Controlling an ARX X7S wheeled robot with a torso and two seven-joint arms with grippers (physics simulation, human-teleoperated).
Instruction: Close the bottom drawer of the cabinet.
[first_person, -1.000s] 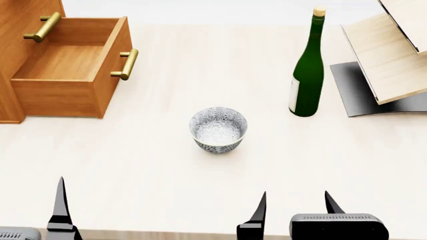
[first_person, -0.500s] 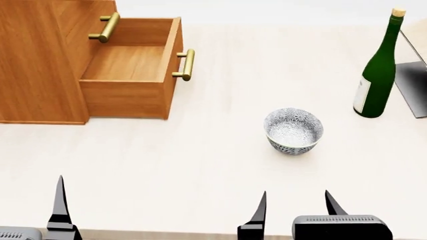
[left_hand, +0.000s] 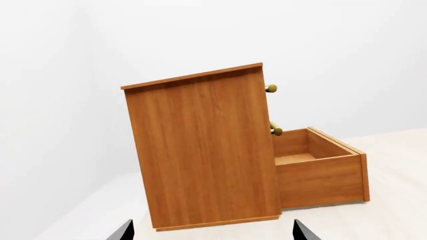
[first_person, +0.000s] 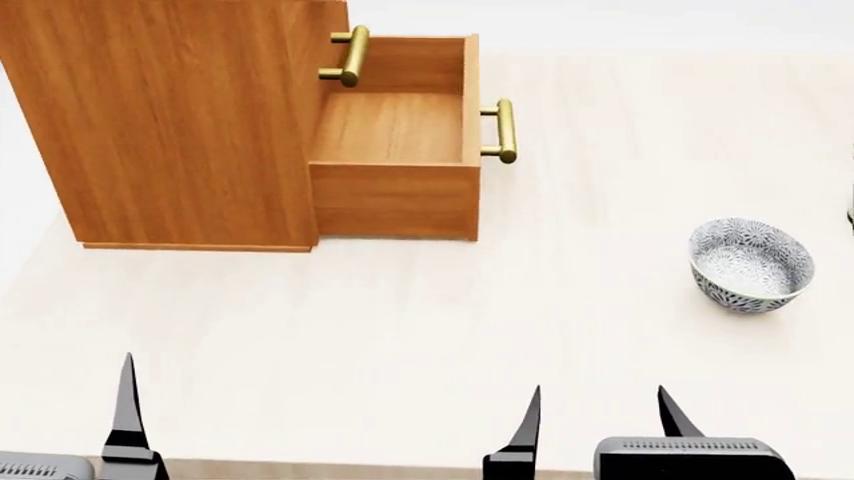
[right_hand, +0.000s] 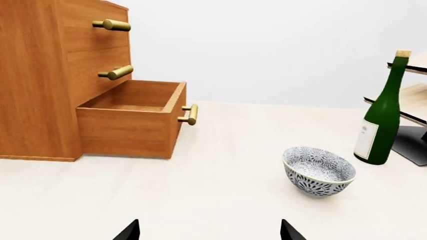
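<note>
The cabinet (first_person: 174, 120) stands on the table at the far left, also in the left wrist view (left_hand: 200, 150) and the right wrist view (right_hand: 33, 75). Its bottom drawer (first_person: 395, 125) is pulled far out and empty, with its brass handle (first_person: 502, 130) on the front facing right. The drawer also shows in the right wrist view (right_hand: 127, 130) and the left wrist view (left_hand: 320, 175). My left gripper (left_hand: 213, 232) is open and empty, low near the table's front edge, facing the cabinet's side. My right gripper (first_person: 598, 405) is open and empty, well short of the drawer, as the right wrist view (right_hand: 209, 232) shows.
A patterned bowl (first_person: 750, 265) sits to the right of the drawer, also in the right wrist view (right_hand: 318, 171). A green bottle (right_hand: 380, 120) and a pale slanted rack (right_hand: 415, 95) stand further right. The table's front edge runs just under my grippers.
My whole body has moved left: cabinet and bowl shifted right in the frame, the bottle left it. The drawer stays open the same amount. Both grippers stay open.
</note>
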